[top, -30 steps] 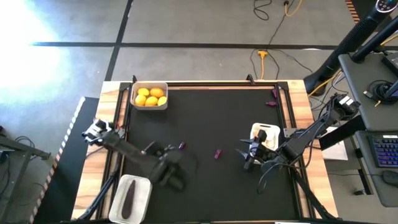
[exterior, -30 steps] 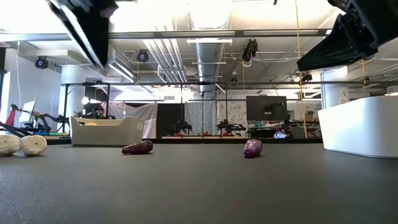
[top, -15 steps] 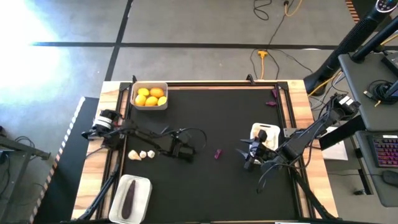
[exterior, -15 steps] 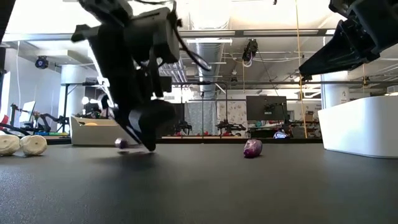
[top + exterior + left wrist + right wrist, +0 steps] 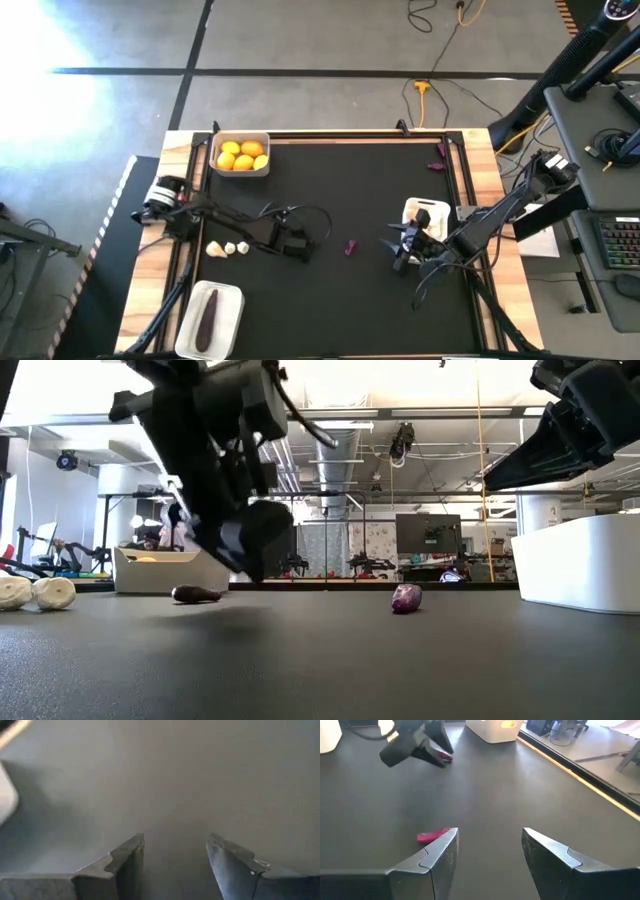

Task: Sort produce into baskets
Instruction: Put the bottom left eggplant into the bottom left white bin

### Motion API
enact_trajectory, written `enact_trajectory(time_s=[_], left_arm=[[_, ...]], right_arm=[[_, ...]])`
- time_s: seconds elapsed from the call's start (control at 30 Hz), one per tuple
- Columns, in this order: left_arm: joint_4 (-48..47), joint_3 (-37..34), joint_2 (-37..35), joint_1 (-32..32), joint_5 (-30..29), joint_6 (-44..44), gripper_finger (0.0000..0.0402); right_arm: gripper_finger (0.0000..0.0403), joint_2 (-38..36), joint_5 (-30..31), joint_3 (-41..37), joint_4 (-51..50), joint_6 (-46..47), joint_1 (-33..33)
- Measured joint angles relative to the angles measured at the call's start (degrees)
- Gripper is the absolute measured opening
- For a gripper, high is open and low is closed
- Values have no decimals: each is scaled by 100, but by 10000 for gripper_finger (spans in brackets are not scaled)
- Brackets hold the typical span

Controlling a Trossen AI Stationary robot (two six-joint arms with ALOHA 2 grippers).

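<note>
From above, the sort is partway done. The citrus fruits [image 5: 242,155] fill the basket at the table's far left corner [image 5: 240,168], one large eggplant [image 5: 207,317] lies in the basket at the near left corner [image 5: 211,320], and a third basket [image 5: 428,214] stands near the right edge. Loose on the black table [image 5: 370,180] are three garlic bulbs [image 5: 229,247] near the left edge and a tiny eggplant [image 5: 351,246] near the middle. The left gripper [image 5: 297,246] sits low between the bulbs and that piece. I judge the step in hand to be a pick of a small purple piece; the next move calls for closing on it and carrying it to the eggplant basket.

At table level, the left gripper [image 5: 245,555] hangs just above the surface, with a second small eggplant [image 5: 196,595] on the table just beside and behind it, not held.

The left wrist camera shows its fingers [image 5: 131,857] apart, with bare table between them.

The right wrist camera shows the right gripper [image 5: 489,852] released and empty, waiting by the third basket, the central tiny eggplant [image 5: 432,836] near one finger.
</note>
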Motion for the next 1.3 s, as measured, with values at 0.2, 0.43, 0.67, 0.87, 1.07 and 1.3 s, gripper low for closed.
enact_trajectory(time_s=[0.2, 0.43, 0.67, 0.87, 1.07, 1.3], left_arm=[[-704, -76, -514, -1, -45, -14, 200], [439, -1408, -1617, -108, 69, -10, 200], [3535, -3037, -1860, -284, 91, 1099, 200], [4324, -3613, -1631, -258, -181, 1027, 200], [4387, -3565, -1399, -258, -435, 1046, 200], [4346, -3333, -1042, -255, -348, 1240, 196]], right_arm=[[210, 0, 0, -2, -4, 46, 0], [210, 0, -195, -2, -4, 48, 0], [210, 0, -236, -2, -7, 46, 2], [210, 0, -234, -2, -1, 41, 2], [210, 0, -236, -2, -2, 39, 2], [210, 0, -237, -2, -5, 40, 1]])
